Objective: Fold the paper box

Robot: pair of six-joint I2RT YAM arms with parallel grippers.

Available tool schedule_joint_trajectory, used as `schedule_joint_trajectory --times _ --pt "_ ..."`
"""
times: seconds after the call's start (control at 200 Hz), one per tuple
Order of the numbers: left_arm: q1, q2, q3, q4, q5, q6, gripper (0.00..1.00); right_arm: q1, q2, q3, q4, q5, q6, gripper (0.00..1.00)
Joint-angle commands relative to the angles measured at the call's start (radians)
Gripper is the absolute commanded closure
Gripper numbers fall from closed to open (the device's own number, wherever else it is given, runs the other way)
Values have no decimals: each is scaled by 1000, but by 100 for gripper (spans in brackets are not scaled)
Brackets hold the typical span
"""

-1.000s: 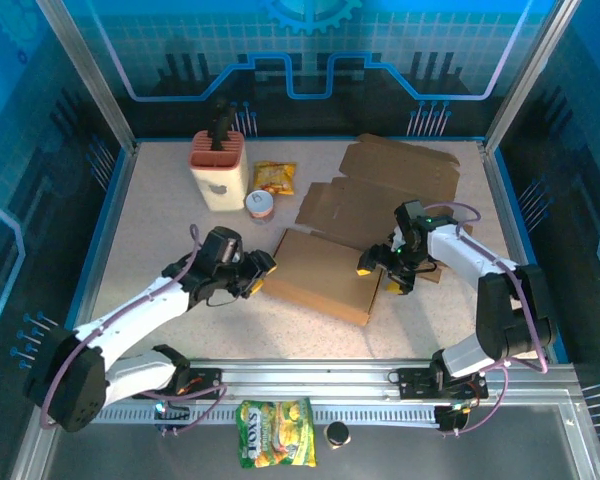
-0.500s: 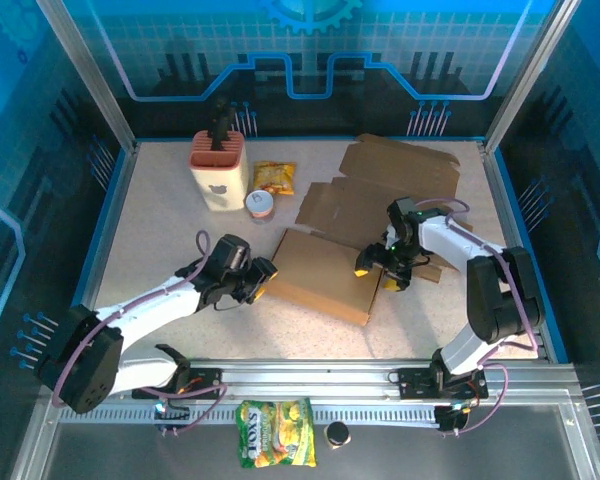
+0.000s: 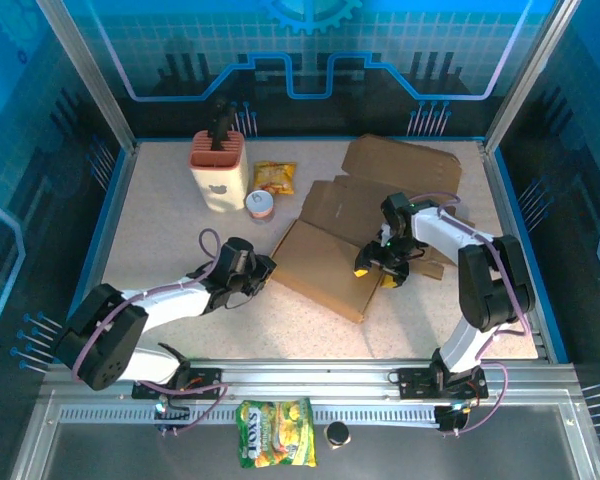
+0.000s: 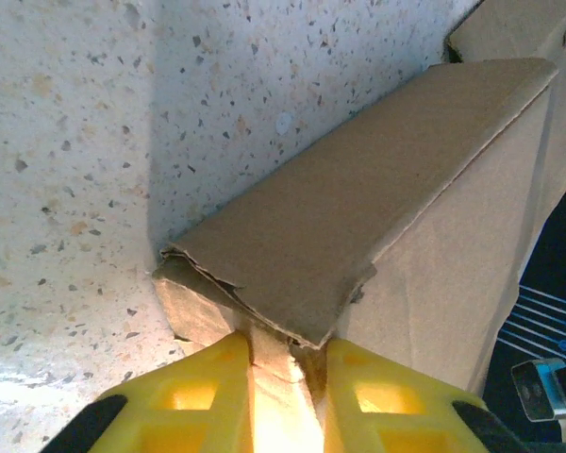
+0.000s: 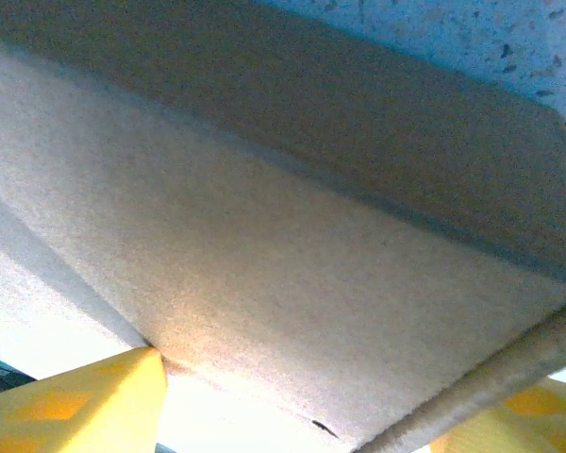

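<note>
Occupying the middle of the bench (image 3: 160,230): one cardboard box (image 3: 325,265), brown, partly folded, lying at a slant with its near corner pointing at the front rail.

Left end effector (image 3: 263,268): at the box's left corner. In the left wrist view its yellow fingers (image 4: 198,396) are drawn close together, pinching a ragged flap at that corner (only a thin sliver of card sits between them).

Right end effector (image 3: 375,268): at the box's right edge. In the right wrist view its fingers (image 5: 94,401) stand wide apart with a broad cardboard panel spanning the space above them; whether the pads press on the card cannot be told.

Flat cardboard sheet (image 3: 400,165): behind the box, toward the back right corner.

Cream holder with pink top (image 3: 218,170): back left, upright, a dark handle standing in it.

Yellow snack packet (image 3: 274,178): just beside the holder.

Small jar (image 3: 261,205): in front of that packet.

Green and yellow bag (image 3: 276,447): on the tray before the arm bases.
</note>
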Motion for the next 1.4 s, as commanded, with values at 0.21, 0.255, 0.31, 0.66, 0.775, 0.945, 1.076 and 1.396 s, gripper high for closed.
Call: schedule_joint_trajectory --times 0.21,0.255,0.31,0.66,0.775,0.945,1.076,1.396 --pt "-12 -316 -56 -419 -118 -20 61 173 73 37 83 -24 74 35" --pt "10 -396 -54 -505 -118 -11 55 209 80 47 103 -27 114 36" --pt "37 -490 -31 -608 -114 29 50 251 91 62 131 -24 171 36" --pt "86 -824 106 -1095 -141 120 41 466 312 330 337 -29 532 40" --pt "88 -825 139 -1066 -122 189 42 520 441 511 388 -42 595 40" --pt "88 -809 190 -1061 -117 288 39 567 666 888 239 -36 556 26" --pt "90 -803 212 -1040 -105 332 37 557 605 868 225 32 517 19" --pt "92 -670 255 -849 -6 422 34 440 72 509 271 243 353 12"
